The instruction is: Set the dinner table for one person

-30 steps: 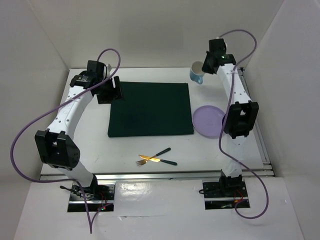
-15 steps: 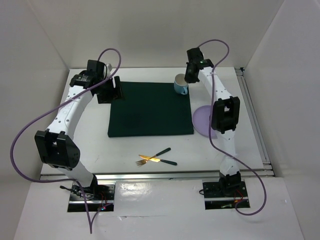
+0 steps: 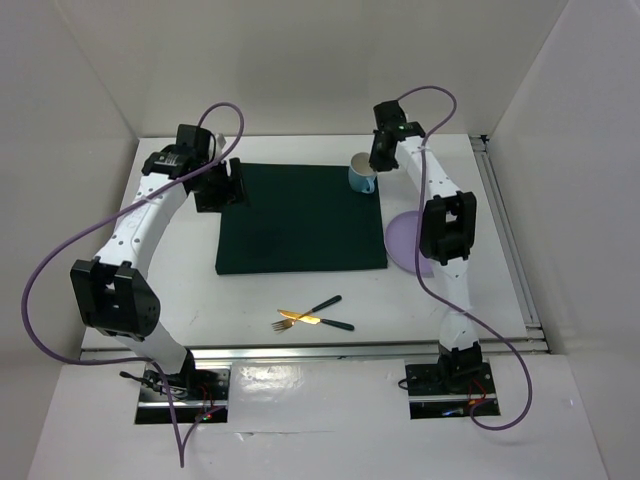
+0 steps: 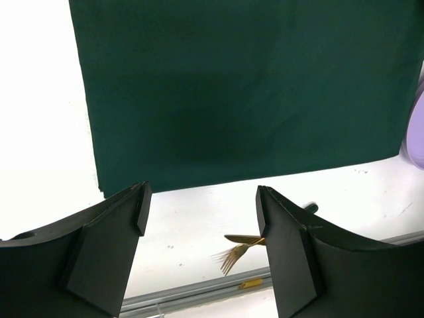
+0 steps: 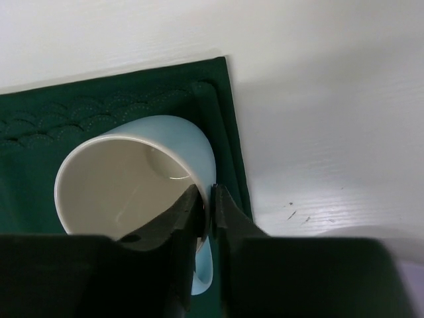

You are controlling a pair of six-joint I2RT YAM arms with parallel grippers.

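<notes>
Two claws were at work at the far side of the white bench (image 3: 190, 300), which filled the floor of a white-walled enclosure and carried everything else, with a metal rail (image 3: 300, 350) along its near edge. No writing could be made out on anything – the objects were plain-coloured.

The right claw (image 5: 207, 195) was pressed together on the rim of a pale blue mug (image 5: 132, 179), one finger inside the cream interior and one outside, just above the handle. In the overhead view that mug (image 3: 361, 176) sat upright at the far right corner of a dark green mat (image 3: 300, 220); whether its base touched the cloth I cannot tell. The mat's far edge showed a stitched scallop pattern in the right wrist view.

The left claw (image 4: 202, 199) was spread wide with nothing between its fingers, hanging over the mat's far left corner (image 3: 222, 185).

A lilac plate (image 3: 405, 240) lay on the bench just beside the mat's right edge – partly hidden by the right arm's elbow. Near the rail, well apart from the mat, a gold-headed fork (image 3: 284, 325) and a knife (image 3: 330, 322) with dark handles lay crossed. Purple cables (image 3: 40, 270) looped from both arms.
</notes>
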